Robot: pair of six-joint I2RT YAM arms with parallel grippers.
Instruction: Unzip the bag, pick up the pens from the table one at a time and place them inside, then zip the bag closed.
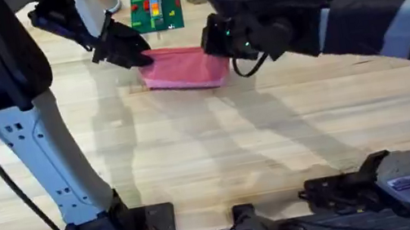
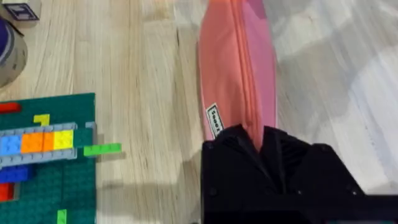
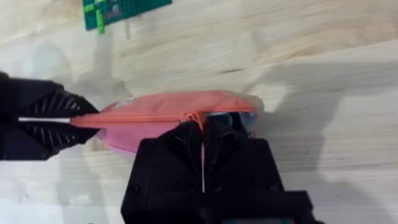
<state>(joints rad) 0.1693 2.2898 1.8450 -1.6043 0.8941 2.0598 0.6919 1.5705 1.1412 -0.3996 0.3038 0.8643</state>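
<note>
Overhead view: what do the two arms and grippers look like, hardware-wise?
The left arm has a light grey lower link with a row of dots, black joints and a thin black cable alongside. The right arm is mostly black with grey bands. The left gripper and right gripper have black fingers.

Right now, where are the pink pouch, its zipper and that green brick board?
pink pouch [image 1: 185, 70], overhead view, middle of its fabric side.
zipper [image 3: 149, 117], right wrist view, the closed orange stretch along the top.
green brick board [image 2: 56, 183], left wrist view, bare studded plate.
</note>
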